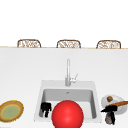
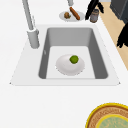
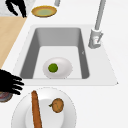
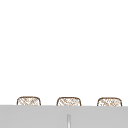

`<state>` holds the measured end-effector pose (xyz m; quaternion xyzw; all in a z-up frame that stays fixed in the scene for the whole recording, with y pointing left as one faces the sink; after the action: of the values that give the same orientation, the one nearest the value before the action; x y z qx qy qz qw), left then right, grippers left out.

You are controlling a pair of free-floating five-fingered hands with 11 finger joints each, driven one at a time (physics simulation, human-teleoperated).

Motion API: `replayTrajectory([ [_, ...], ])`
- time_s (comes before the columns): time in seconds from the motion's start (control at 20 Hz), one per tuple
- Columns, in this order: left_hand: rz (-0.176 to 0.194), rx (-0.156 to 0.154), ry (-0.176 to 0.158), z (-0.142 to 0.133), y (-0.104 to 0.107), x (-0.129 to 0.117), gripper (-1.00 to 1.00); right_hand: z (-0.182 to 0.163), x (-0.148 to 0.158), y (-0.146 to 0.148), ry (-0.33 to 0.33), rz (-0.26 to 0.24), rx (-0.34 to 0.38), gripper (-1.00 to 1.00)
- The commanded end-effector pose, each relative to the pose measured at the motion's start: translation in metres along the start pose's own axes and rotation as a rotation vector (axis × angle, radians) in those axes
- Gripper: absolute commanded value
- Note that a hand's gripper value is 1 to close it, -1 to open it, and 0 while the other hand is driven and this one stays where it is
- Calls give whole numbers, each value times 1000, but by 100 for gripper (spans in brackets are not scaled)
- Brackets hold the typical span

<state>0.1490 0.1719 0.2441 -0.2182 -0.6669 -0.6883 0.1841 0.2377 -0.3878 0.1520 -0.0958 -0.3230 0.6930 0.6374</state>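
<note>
Two hands are mine, both black. My right hand (image 1: 110, 109) hangs over a small dark jar (image 1: 110, 118) at the counter's front edge, fingers spread and drooping onto its top rather than wrapped round it; from the right side I see that hand (image 3: 8, 83) with fingers splayed, the jar's rim (image 3: 3, 97) just beneath. Just beside it sits a white plate (image 3: 67, 110) carrying a long brown sausage (image 3: 36, 110) and a small brown nut-like thing (image 3: 57, 105). My left hand (image 1: 45, 108) hovers over the sink's (image 1: 40, 100) left front part — fingers pointing down, loosely relaxed, holding nothing. Down in the basin lies a white bowl (image 2: 66, 67) with a green lime (image 2: 74, 59) in it. Off to the left on the counter rests a yellow-rimmed plate (image 1: 17, 105)
</note>
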Motion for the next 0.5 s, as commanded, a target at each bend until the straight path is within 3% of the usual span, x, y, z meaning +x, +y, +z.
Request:
replayTrajectory([
  [0.0,0,0,0,0,0,0,0,2,-4,0,-13,-4,-1,-100],
  [0.4,0,0,0,0,0,0,0,-2,-4,2,15,10,1,-100],
  [0.45,0,0,0,0,0,0,0,-3,-8,5,2,9,1,100],
])
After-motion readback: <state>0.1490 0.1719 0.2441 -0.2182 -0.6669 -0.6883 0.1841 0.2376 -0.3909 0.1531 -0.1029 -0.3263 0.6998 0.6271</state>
